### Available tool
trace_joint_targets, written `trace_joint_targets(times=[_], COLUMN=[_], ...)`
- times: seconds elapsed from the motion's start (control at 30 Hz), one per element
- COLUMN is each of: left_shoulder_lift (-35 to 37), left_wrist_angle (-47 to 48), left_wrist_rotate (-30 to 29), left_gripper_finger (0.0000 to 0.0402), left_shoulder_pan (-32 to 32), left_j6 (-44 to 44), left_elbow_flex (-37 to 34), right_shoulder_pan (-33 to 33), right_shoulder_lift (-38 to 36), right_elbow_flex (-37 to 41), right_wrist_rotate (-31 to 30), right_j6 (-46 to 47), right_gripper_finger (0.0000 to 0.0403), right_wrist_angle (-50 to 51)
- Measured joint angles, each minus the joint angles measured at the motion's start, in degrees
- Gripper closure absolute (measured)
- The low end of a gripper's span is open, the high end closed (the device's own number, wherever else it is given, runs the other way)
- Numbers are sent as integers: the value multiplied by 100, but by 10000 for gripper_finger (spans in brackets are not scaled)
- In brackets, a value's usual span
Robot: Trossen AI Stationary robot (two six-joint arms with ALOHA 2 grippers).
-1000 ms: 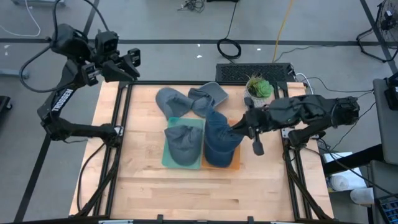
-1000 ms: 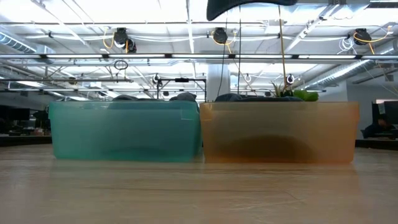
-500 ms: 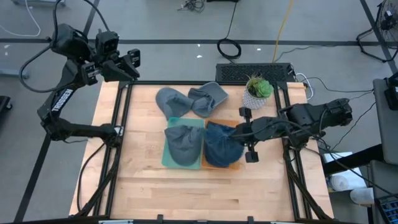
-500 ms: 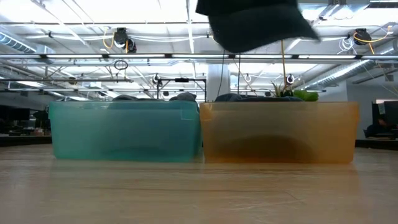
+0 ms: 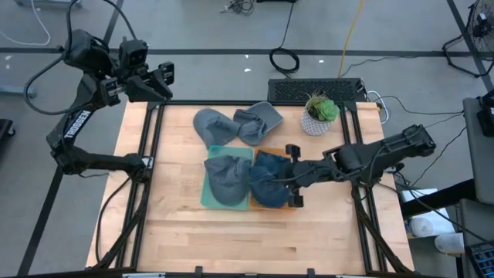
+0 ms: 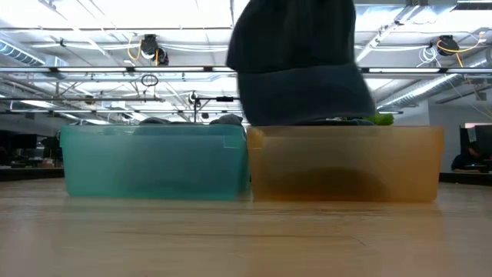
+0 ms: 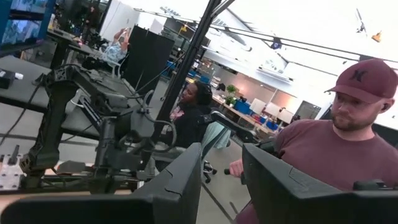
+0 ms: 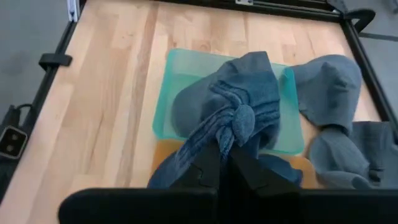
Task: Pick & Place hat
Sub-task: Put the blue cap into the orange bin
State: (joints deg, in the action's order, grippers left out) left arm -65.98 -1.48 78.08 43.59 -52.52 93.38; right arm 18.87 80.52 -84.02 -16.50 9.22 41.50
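Observation:
A dark blue hat point(image 5: 265, 184) hangs over the orange bin point(image 6: 346, 165), and my right gripper point(image 5: 275, 181) is shut on it. In the low view the hat point(image 6: 296, 73) reaches down to the height of the bin's rim. Beside it stands a teal bin point(image 5: 207, 193) with a grey-blue hat point(image 5: 228, 176) lying in it. Two more grey hats point(image 5: 212, 123) point(image 5: 258, 120) lie on the table farther back. My left gripper point(image 7: 221, 180) is open with nothing in it, raised off the table's far left corner point(image 5: 158, 77). My right gripper pinches a bunched knot of the hat's cloth point(image 8: 236, 124) between its two shut fingers point(image 8: 208, 165). The fingers slant downward from the table's right side. The hat hangs below them over the orange bin; whether it touches the bin I cannot tell.
A potted plant point(image 5: 320, 110) and a black keyboard-like box point(image 5: 316, 89) stand at the far right. A black frame point(image 5: 154, 154) runs along the table's edges. Bare wood lies at the near side point(image 5: 255, 243). In the left wrist view a person in a maroon cap point(image 7: 348, 124) is beyond the table.
My right gripper has come down and toward the table's left, tipping more steeply, with the dark blue hat still held. The hat has sunk from high above the orange bin to the height of its rim.

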Motion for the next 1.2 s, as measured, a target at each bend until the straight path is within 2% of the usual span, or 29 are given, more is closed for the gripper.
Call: trace_joint_targets(times=[0.37,0.53,0.67,0.77,0.9,1.03,1.2], left_shoulder_lift=[7,7,7,4,4,4,4], left_wrist_angle=[-2,-2,-3,-2,-2,-2,-2], left_wrist_rotate=[42,44,42,20,-10,-13,-29], left_gripper_finger=[279,279,279,279,279,279,279], left_shoulder_pan=[0,0,0,0,0,0,0], left_j6=[-25,-20,-18,-18,-60,-160,-211], left_elbow_flex=[0,0,0,0,0,0,0], right_shoulder_pan=[-157,-158,-404,-682,-958,-1102,-1200], right_shoulder_lift=[-63,-403,-741,-911,-972,-977,-965], right_elbow_flex=[956,1146,1585,2007,2654,3174,3668], right_wrist_rotate=[23,-1,-3,40,717,778,764], right_j6=[416,470,304,161,76,-122,-72], right_gripper_finger=[403,403,403,403,403,403,403], right_wrist_angle=[-356,-283,-326,-792,-1667,-2383,-2349])
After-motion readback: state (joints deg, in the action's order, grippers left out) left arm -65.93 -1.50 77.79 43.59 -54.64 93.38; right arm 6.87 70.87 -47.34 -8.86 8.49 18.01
